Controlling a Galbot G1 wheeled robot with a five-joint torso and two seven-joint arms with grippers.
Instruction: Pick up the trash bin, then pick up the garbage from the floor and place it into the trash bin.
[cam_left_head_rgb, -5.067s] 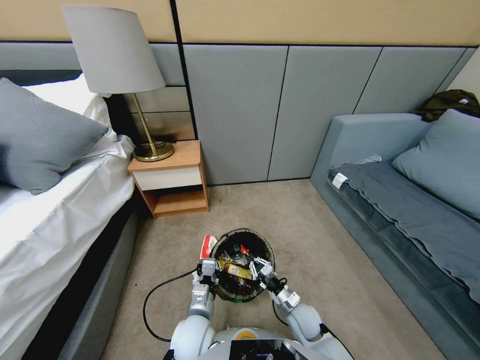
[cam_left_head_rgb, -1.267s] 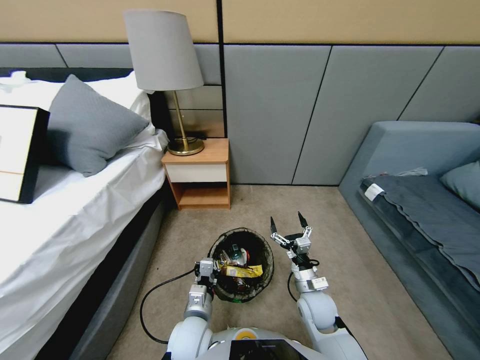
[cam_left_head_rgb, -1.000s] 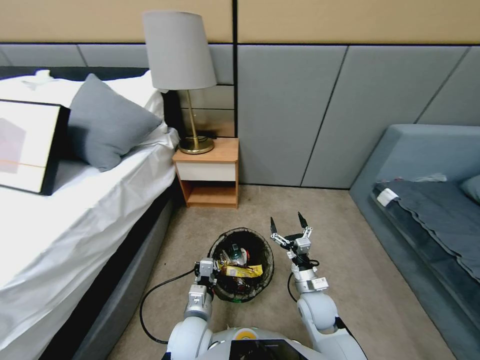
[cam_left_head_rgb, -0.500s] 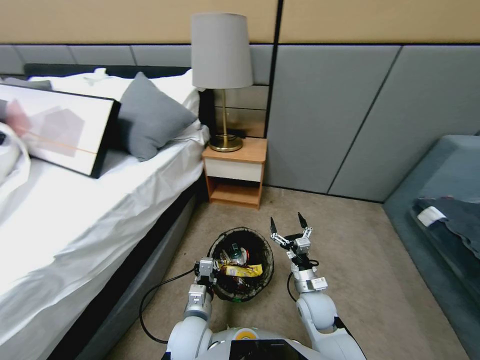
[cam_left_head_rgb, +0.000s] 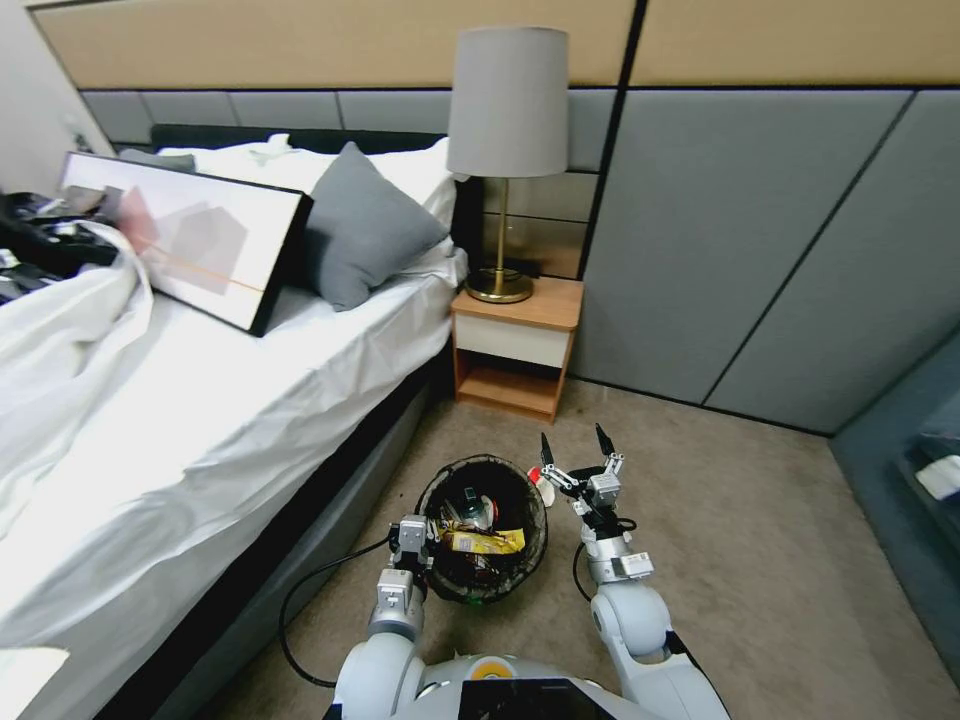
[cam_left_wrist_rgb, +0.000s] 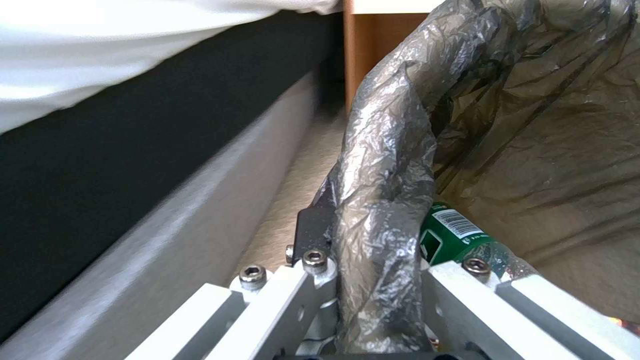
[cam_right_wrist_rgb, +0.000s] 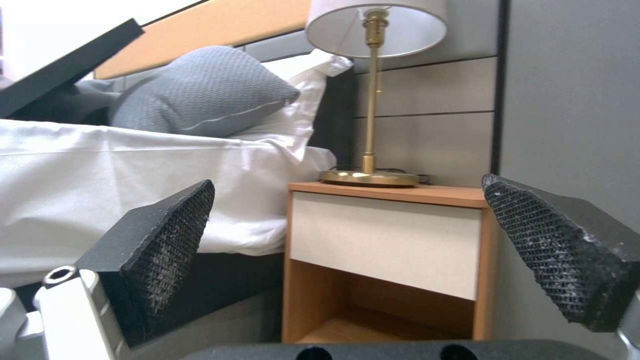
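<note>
The trash bin (cam_left_head_rgb: 540, 522), a round bucket with a black liner over its rim, hangs low in front of me above the carpet. My left gripper (cam_left_head_rgb: 412, 541) is shut on its near-left rim; the left wrist view has the gripper (cam_left_wrist_rgb: 377, 300) clamped on the crumpled liner (cam_left_wrist_rgb: 387, 200). Garbage lies inside: a yellow wrapper (cam_left_head_rgb: 482, 542) and a small bottle (cam_left_head_rgb: 470, 500) with a green label (cam_left_wrist_rgb: 452, 234). My right gripper (cam_left_head_rgb: 575, 445) stands open beside the bin's right side, holding nothing, its pads (cam_right_wrist_rgb: 167, 245) wide apart. A small red-and-white piece (cam_left_head_rgb: 534, 475) lies on the floor between bin and right gripper.
The bed (cam_left_head_rgb: 200, 420) with white sheets runs along the left, a framed picture (cam_left_head_rgb: 190, 240) and grey pillow on it. A wooden nightstand (cam_left_head_rgb: 515, 345) with a lamp (cam_left_head_rgb: 505, 110) stands ahead. A black cable (cam_left_head_rgb: 300, 600) loops by the left arm. Bare carpet (cam_left_head_rgb: 750, 520) lies to the right.
The whole view has swung left, so the camera turned; bed and picture came in, the sofa slid out. Five seconds ago the right gripper was over the bin; it now stands open beside it.
</note>
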